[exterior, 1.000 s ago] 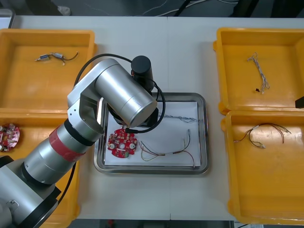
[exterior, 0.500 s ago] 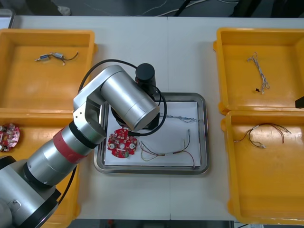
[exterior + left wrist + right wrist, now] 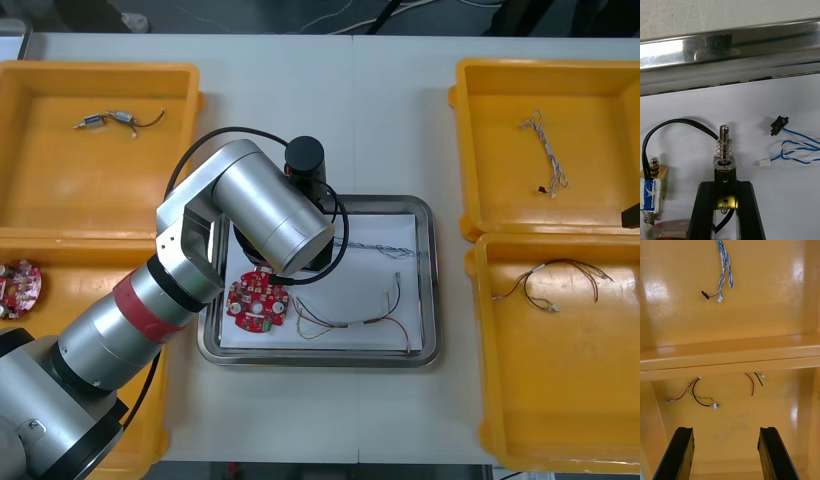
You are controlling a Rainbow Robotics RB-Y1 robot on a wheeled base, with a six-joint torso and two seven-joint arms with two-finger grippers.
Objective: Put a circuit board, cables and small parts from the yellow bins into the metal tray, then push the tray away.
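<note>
Left arm (image 3: 262, 212) lowered slightly over metal tray (image 3: 424, 214) since a second ago, now near-still. Left gripper (image 3: 725, 185) clamped on small metal part (image 3: 724, 155) with spring, low over white tray floor near far rim; second part (image 3: 651, 183) joined by black lead (image 3: 673, 125), lying beside fingers. Judgement: set part down first, open gently, lift straight so lead won't snag; stay off blue and white cable (image 3: 799, 152) and circuit board (image 3: 256, 303). Right gripper (image 3: 725, 432) spread wide, empty, over yellow bin (image 3: 730, 352)
</note>
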